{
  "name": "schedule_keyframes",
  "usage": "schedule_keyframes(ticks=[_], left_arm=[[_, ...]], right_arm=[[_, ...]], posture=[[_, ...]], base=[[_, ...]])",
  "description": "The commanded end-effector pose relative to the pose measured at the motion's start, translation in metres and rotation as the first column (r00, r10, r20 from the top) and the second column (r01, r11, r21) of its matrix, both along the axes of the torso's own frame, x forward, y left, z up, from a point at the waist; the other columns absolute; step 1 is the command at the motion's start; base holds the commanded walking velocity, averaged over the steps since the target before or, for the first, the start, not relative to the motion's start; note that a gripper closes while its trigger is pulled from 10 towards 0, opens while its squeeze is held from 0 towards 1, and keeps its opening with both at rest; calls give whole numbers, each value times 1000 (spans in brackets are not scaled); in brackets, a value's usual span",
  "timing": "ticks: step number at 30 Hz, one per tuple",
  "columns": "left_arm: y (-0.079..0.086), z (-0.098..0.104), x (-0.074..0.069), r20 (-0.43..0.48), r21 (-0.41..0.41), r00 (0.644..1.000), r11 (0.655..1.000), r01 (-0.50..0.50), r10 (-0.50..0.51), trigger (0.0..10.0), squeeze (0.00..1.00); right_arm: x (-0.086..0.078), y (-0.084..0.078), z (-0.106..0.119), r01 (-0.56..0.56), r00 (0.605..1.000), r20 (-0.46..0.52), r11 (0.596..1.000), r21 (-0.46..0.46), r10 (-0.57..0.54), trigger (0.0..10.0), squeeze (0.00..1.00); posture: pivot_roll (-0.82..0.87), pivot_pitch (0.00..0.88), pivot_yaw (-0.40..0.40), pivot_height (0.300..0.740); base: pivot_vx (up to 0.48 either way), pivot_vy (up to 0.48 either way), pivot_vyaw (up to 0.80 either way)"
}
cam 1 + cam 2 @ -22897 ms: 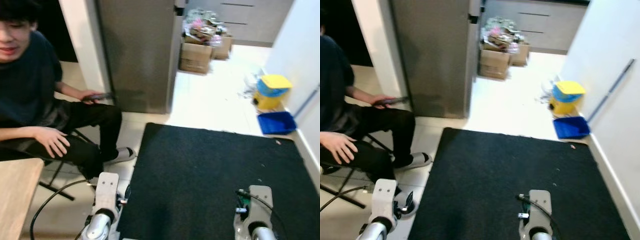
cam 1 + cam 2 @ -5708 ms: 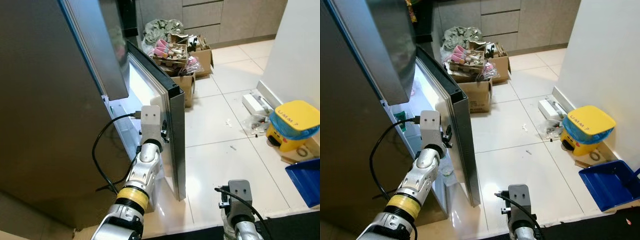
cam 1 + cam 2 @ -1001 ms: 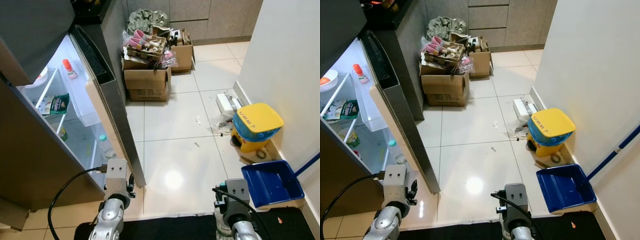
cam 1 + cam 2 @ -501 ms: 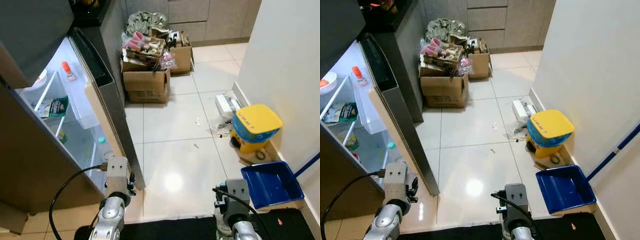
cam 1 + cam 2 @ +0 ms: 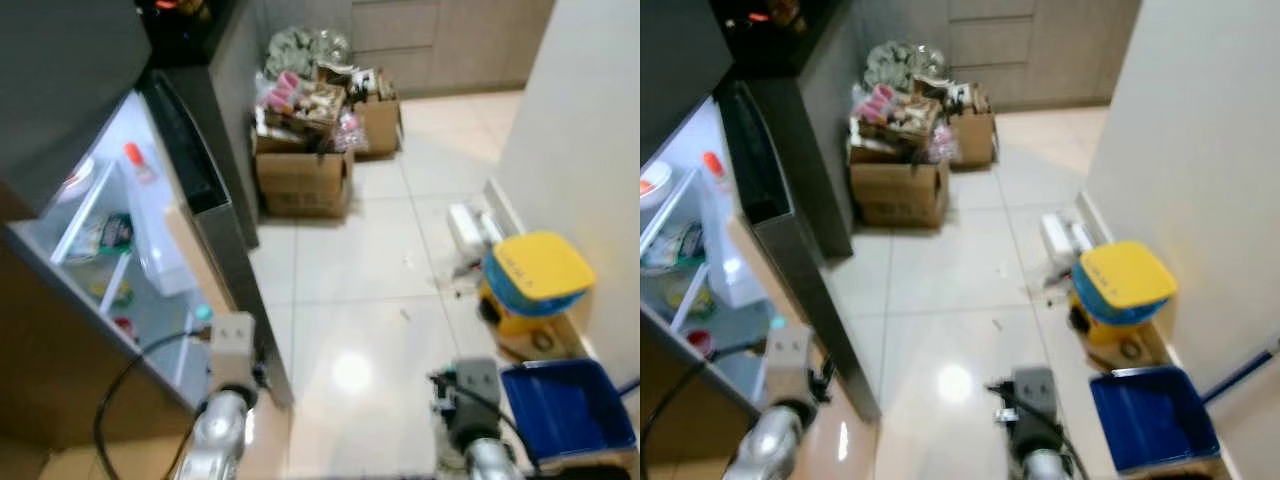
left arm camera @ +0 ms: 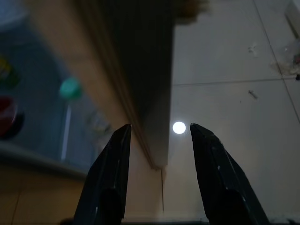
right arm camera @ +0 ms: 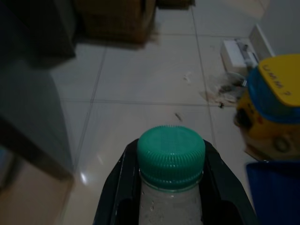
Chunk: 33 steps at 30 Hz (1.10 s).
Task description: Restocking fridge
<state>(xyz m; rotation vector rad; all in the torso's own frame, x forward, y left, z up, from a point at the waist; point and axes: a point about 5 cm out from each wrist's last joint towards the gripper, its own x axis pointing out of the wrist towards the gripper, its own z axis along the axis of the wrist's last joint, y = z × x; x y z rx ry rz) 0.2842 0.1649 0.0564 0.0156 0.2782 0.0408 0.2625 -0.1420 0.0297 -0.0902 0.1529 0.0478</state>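
The right wrist view reveals a clear bottle [image 7: 170, 187] with a ribbed green cap [image 7: 171, 150], pinched upright between the right gripper's [image 7: 171, 187] black fingers. The head views are blurred and show the wrists. The left gripper [image 6: 159, 140] hangs with fingers spread, just before the bottom corner of the open fridge door [image 6: 140, 70]. The lit fridge shelves [image 5: 110, 250] lie to the robot's left.
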Motion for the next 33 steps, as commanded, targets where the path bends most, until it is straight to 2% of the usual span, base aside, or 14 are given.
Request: schedule_keyframes(ticks=[1,16,19,24,28,29,30,32,33], left_arm=[[0,-8,-6,-34,9,999,1000,3,-2,10000,0],[16,-9,-18,-22,76,997,995,-66,68,10000,0],[23,-9,-21,-20,94,992,988,-118,121,10000,0],[27,-4,-16,7,108,988,982,-154,154,10000,0],[39,9,0,61,155,968,956,-248,242,10000,0],[46,13,3,71,184,957,939,-291,283,10000,0],[46,13,3,71,184,957,939,-291,283,10000,0],[62,18,6,83,241,930,898,-367,358,10000,0],[62,18,6,83,241,930,898,-367,358,10000,0]], right_arm=[[-7,-10,-7,28,999,-29,999,-15,-29,10000,0],[-7,-10,-8,28,999,-29,999,-15,-28,10000,0],[-6,-9,-7,25,999,-29,1000,-15,-25,10000,0],[-5,-8,-7,22,999,-27,1000,-13,-22,10000,0],[-5,-7,-6,20,1000,-24,1000,-12,-20,10000,0],[-5,-8,-6,22,999,-23,1000,-13,-22,10000,0],[-5,-8,-6,22,999,-23,1000,-13,-22,10000,0],[-6,-9,-6,28,999,-23,1000,-13,-28,10000,0],[-6,-9,-6,28,999,-23,1000,-13,-28,10000,0]], posture=[[-145,187,64,707],[-144,183,68,707],[-140,179,68,707],[-139,177,67,707],[-146,179,69,707],[-149,180,71,707],[-149,180,71,707],[-155,185,76,707],[-155,185,76,707]], base=[[0,0,0],[0,0,0],[0,0,0],[0,0,0],[0,0,0],[0,0,0],[0,0,0],[0,0,0],[0,0,0]])
